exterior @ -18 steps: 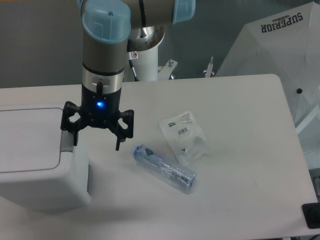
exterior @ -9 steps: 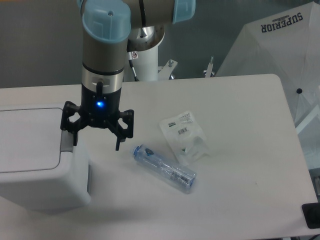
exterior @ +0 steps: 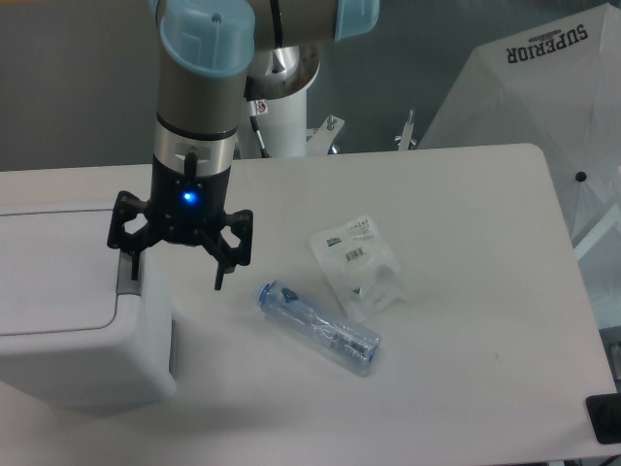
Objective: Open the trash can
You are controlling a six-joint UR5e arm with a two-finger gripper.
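The trash can [exterior: 82,311] sits at the desk's [exterior: 466,388] left edge. The pincer [exterior: 177,274] hangs over its right rim. Right of it lies a bottle [exterior: 318,328], with a plastic packet [exterior: 357,262] just behind.

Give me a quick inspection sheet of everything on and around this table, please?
Surface: white table, no spills seen.
Job's things: white trash can at left edge, lid down.
Clutter: clear bottle lying on its side; small plastic packet beside it.
Gripper: gripper open, over the trash can's right edge by the grey tab.
Cables: thin cable by the arm's base.
Surroundings: white umbrella printed SUPERIOR at right.
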